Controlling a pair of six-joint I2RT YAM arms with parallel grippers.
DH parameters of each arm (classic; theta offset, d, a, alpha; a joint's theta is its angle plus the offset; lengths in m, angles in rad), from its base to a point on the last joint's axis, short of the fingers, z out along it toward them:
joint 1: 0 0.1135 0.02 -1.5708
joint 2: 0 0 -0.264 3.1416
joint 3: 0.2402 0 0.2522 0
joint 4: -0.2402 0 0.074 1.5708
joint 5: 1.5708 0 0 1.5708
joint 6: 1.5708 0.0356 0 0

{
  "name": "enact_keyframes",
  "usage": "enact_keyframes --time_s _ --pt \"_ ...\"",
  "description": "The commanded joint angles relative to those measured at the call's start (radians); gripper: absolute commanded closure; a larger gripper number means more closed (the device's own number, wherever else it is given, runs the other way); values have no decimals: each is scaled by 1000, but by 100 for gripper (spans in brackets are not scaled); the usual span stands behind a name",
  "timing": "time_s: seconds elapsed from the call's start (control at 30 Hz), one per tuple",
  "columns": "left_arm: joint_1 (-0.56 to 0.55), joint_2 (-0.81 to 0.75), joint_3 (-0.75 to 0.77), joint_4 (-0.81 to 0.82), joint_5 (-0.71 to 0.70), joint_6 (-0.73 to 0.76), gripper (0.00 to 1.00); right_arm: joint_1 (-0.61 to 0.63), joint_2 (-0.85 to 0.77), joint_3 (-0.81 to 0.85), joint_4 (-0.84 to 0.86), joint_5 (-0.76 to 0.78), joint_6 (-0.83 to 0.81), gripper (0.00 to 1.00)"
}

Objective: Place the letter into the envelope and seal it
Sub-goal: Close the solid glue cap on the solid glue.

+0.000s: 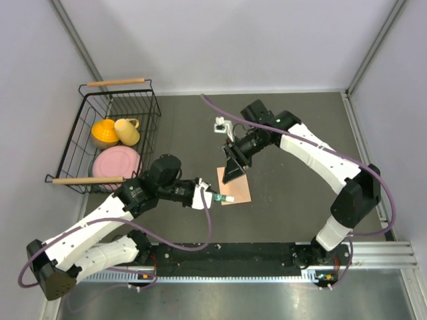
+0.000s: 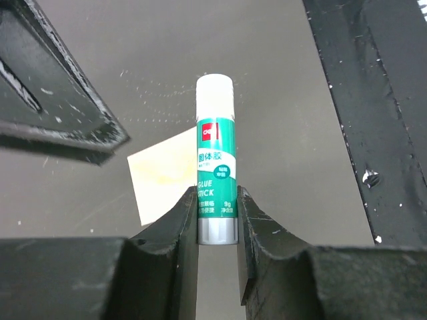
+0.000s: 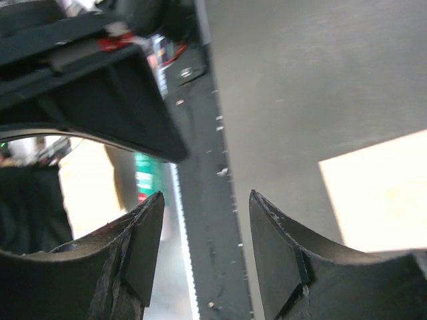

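The peach envelope [image 1: 239, 190] lies flat on the dark table in the middle. It shows as a pale sheet [image 2: 163, 177] in the left wrist view and at the right edge [image 3: 380, 193] of the right wrist view. My left gripper [image 1: 215, 199] [image 2: 217, 200] is shut on a white-and-green glue stick [image 1: 225, 199] [image 2: 215, 160], gripping its lower end, with the white cap pointing toward the envelope's right edge. Over the envelope's far part, my right gripper [image 1: 232, 175] [image 3: 207, 200] is open with nothing between its fingers. The letter does not show on its own.
A black wire basket [image 1: 80, 133] at the far left holds a yellow bowl [image 1: 104, 132], a yellow cup [image 1: 127, 131] and a pink plate [image 1: 115, 162]. A metal rail [image 1: 373, 257] runs along the near edge.
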Motion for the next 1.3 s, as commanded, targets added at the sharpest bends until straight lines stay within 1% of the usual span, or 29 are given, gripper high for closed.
enact_keyframes --time_s 0.0,0.03,0.07,0.1,0.13,0.17,0.2,0.23,0.3,0.33,0.37,0.4,0.43,0.47,0.6,0.73,0.97,1.1,1.27 --pt "59 -43 -10 -3 36 -89 100 -88 -68 -40 172 190 100 46" --pt "70 -45 -6 -2 41 -141 100 -105 -81 -53 238 250 123 46" --pt "90 -45 0 9 43 -187 100 -106 -115 -65 270 400 144 46" --pt "101 -34 4 29 37 -245 100 -106 -130 -91 304 464 148 46" --pt "127 -27 9 74 34 -370 100 -99 -149 -105 364 533 151 47" --pt "136 -16 30 104 30 -443 100 -94 -163 -122 405 690 164 47" --pt "145 15 46 128 23 -518 100 -89 -181 -142 427 737 161 46" --pt "155 32 82 171 -2 -664 100 -73 -187 -146 441 829 154 45" --pt "161 85 119 207 -49 -831 100 -51 -201 -155 484 911 146 44" --pt "182 101 145 246 -46 -974 100 -46 -206 -160 489 925 137 44" --pt "200 108 138 286 -36 -1050 100 -39 -213 -169 516 933 132 44" --pt "219 112 127 331 -26 -1190 100 -34 -232 -192 534 943 119 44" --pt "254 116 122 351 -11 -1247 100 -23 -241 -204 547 956 106 44" --pt "267 121 124 377 19 -1287 100 -8 -250 -217 559 956 83 44" --pt "283 171 162 400 50 -1344 100 26 -284 -274 625 956 46 44" --pt "285 197 173 460 115 -1368 100 35 -279 -266 636 956 59 44" --pt "287 207 158 491 90 -1387 100 43 -276 -248 634 930 106 44" --pt "287 210 145 523 92 -1402 100 53 -276 -237 627 872 134 44" --pt "291 230 142 521 87 -1427 100 53 -270 -214 622 807 226 44"
